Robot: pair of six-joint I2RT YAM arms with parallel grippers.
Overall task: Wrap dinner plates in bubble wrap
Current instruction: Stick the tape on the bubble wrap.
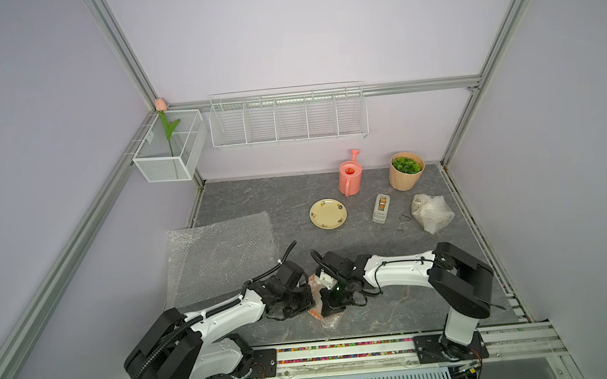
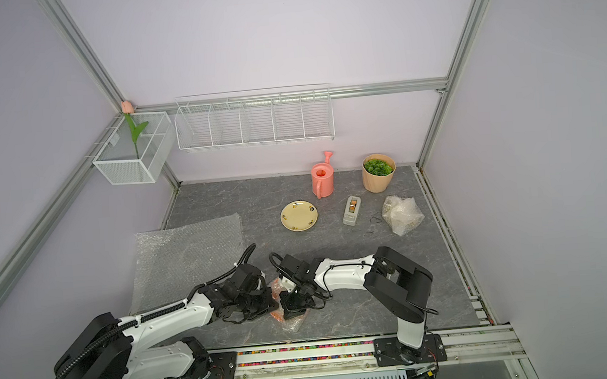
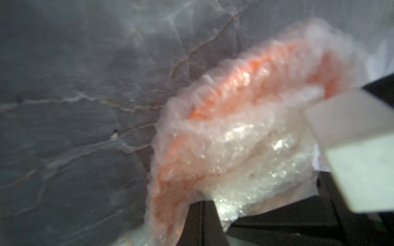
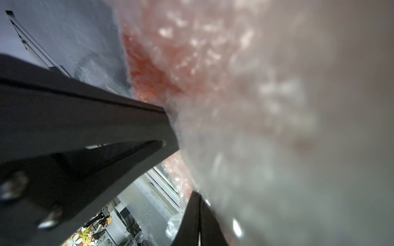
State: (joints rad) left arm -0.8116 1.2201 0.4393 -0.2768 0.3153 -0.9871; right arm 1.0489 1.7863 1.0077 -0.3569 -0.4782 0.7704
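A yellow plate point(image 1: 328, 214), tape dispenser point(image 1: 381, 208) and wrapped bundle point(image 1: 432, 212) sit farther back on the bench point(image 1: 394, 301). Nearer, the left claw point(image 1: 307, 302) and right claw point(image 1: 327, 305), both closed, pinch bubble wrap point(image 1: 332, 322) around the orange plate point(image 1: 315, 313) between them.

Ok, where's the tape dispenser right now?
In both top views, the tape dispenser lies on the right side, between the yellow plate and the crumpled bubble-wrap bundle.

We see the yellow plate point(image 1: 328, 214) lying bare, the orange plate point(image 3: 245, 85) inside crumpled wrap point(image 3: 255, 153), one sheet point(image 1: 222, 258) flat.
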